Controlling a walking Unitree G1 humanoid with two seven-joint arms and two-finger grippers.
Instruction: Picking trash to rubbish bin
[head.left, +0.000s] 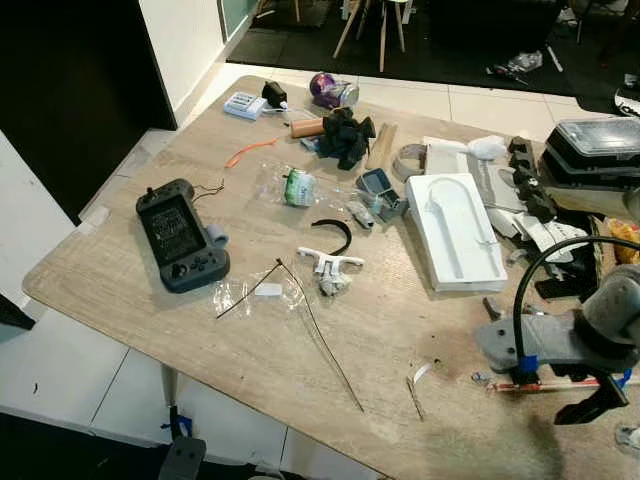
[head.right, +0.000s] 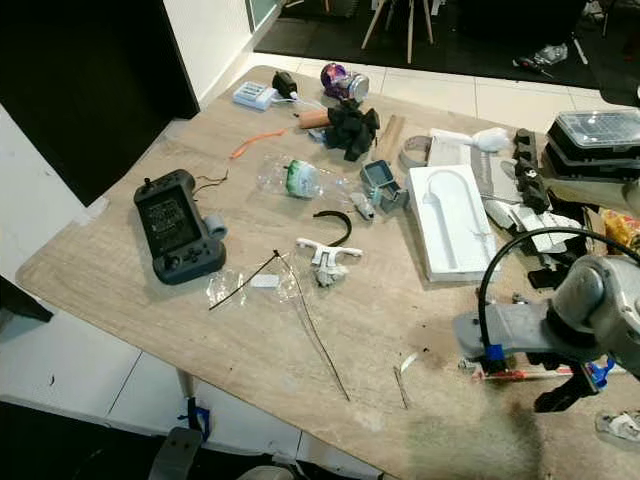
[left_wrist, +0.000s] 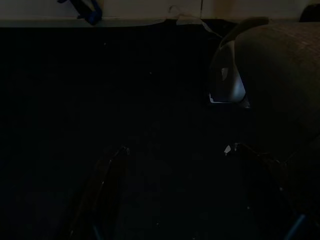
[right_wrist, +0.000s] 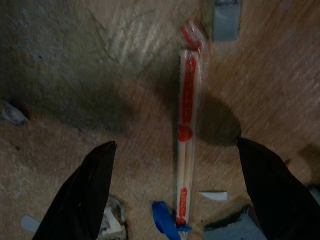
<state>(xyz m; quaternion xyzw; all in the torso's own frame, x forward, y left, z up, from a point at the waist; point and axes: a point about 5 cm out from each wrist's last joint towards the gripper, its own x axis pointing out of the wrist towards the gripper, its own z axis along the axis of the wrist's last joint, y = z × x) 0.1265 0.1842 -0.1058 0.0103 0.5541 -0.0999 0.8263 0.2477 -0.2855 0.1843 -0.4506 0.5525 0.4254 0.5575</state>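
My right tool (right_wrist: 172, 185) hangs over the near right part of the surface (head.left: 200, 320) with its two black fingers (right_wrist: 80, 195) spread wide apart, and the wrapped pair of chopsticks (right_wrist: 186, 145) lies flat on the wood directly below, between them. That is the relation I care about: the packet's long axis runs along the line the wrist looks down, so it crosses the line between the fingertips squarely, and a straight descent looks to me like enough to bracket it. It sits nearer the middle than either finger, slightly toward one side. The packet is a thin clear sleeve printed with red marks, pale sticks inside, with a scrap of blue tape (right_wrist: 165, 220) just beside its near end and a small white sliver (right_wrist: 212, 195) close by. It looks light and slippery; I judge the wrapper could slide out unless the fingers close low. My left tool (left_wrist: 175, 155) hangs idle in deep shade below the surface edge, its fingers apart, so the right arm is clearly the nearer one. Farther out lie a thin black wire (head.left: 320, 330), a handheld game console (head.left: 181, 236), a crushed clear bottle (head.left: 290, 186) and a white foam tray (head.left: 455, 230).
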